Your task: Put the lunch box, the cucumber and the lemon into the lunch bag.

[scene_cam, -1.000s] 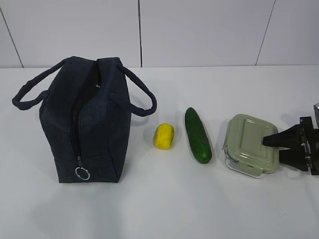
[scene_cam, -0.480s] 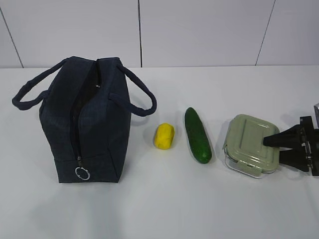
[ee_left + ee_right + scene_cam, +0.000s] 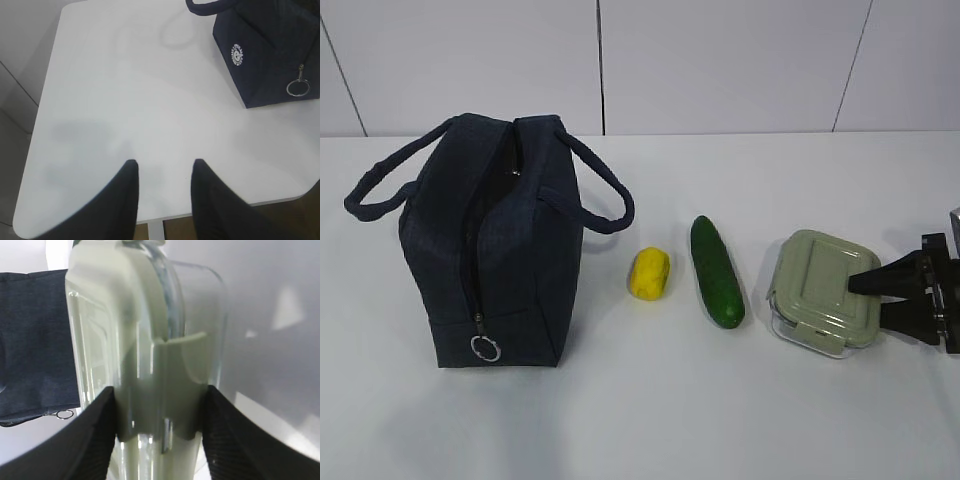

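On the white desk (image 3: 650,400) the lunch bag (image 3: 495,245) stands upright at the left, its zipper running down the near end to a silver ring pull (image 3: 485,348), its two loop handles drooping to either side. Just right of it lies the lemon (image 3: 649,273), then the cucumber (image 3: 717,270) beside the lemon but apart from it, lying lengthwise away from the camera. Farther right sits the lunch box (image 3: 823,290), its pale green lid on. The right gripper (image 3: 865,297) reaches in from the right edge with its jaws parted around the right end of the lunch box; in the right wrist view the black fingers (image 3: 95,435) stand at both sides of the glass. The left gripper (image 3: 162,172) hovers over bare desk, jaws parted and holding nothing, with the bag's white logo (image 3: 236,54) visible up ahead.
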You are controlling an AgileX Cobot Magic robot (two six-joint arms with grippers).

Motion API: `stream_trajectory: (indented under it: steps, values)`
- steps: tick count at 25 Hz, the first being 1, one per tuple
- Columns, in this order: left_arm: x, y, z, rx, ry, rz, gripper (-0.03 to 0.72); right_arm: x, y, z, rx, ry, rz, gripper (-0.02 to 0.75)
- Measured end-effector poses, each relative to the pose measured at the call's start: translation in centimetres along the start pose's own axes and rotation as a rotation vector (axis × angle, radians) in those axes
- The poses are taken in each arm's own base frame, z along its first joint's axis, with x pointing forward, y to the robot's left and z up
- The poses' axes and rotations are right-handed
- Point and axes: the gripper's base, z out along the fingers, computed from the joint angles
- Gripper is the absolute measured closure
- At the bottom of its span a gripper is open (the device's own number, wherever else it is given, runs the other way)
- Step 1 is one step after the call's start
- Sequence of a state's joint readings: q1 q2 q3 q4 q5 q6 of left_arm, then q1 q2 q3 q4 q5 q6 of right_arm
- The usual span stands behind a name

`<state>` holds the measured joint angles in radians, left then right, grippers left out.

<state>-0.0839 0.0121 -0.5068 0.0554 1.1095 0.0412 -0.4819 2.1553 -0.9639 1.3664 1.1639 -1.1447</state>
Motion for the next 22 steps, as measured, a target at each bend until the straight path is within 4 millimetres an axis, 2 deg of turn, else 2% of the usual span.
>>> stream_trajectory:
  steps: [22]
  values:
    - [0.00,0.00,0.00,0.000,0.000,0.000,0.450,0.00,0.04,-0.02,0.001,0.001,0.006,0.360]
